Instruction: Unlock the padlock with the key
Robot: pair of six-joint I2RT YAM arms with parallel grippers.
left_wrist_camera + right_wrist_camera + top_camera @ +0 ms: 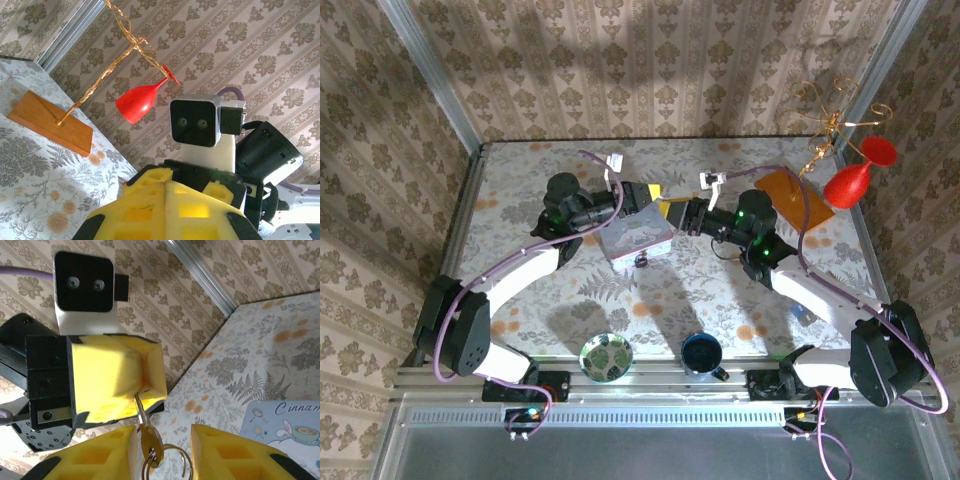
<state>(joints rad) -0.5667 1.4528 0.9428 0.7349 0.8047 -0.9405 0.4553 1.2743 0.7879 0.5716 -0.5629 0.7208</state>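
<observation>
Because the key [147, 440] has to end up in a grip fit for pushing it into a lock, the two arms meet over the middle of the table [720, 300], toward its far edge. The left gripper [140, 385] is clamped on the key's blade, so the head and rings hang free below. The right gripper [162, 455] has its yellow fingers [100, 457] parted to either side of that head and does not seem to touch it; this looks like a handover about to be made.

The padlock [642, 261], as far as I can tell, is the small dark thing hanging on the near side of the lavender tin [635, 236], under where the grippers meet. It is too small to say how it hangs. No gripper holds it.

Counted:
- one key on its rings
- one padlock
- one tin
- one patterned bowl [605, 357] and one dark cup [702, 352], both at the table's near edge, well apart from the work
- one red glass [855, 175] hanging from a gold wire stand [825, 130] on a wooden base [790, 190], at the far right corner
</observation>
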